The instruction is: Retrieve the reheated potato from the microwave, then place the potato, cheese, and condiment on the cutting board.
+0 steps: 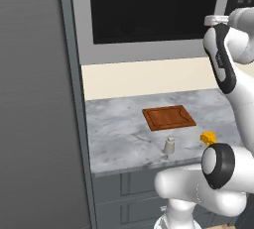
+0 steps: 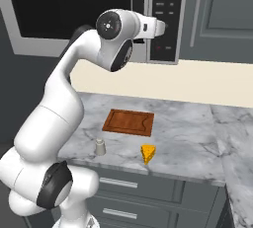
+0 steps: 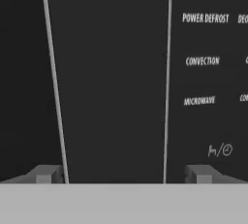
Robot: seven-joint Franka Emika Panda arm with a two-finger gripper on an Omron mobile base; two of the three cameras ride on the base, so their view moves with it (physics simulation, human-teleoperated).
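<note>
— Nearest, by the front edge of the grey marble counter (image 2: pixel 188 123)?
— Small off-white shaker bottle (image 2: pixel 100 146) standing up, and small yellow cheese wedge with holes (image 2: pixel 147 153) off to its right, well apart.
— Just behind those?
— Flat reddish-brown wooden cutting board (image 2: pixel 129 122), lying bare on the counter, touching neither.
— Higher up and farther back?
— Big grey microwave with black glass door (image 1: pixel 154 10), shut. Dark button panel (image 2: pixel 167 15) on its right side.
— And the two-finger gripper (image 3: pixel 123 175)?
— Up at the microwave front, close to where door meets panel. Spread wide, holding nothing, dark fingertips (image 3: pixel 46 174) far apart.
— Small tan-brown potato?
— Can't tell where. Nothing to see through the dark door.
</note>
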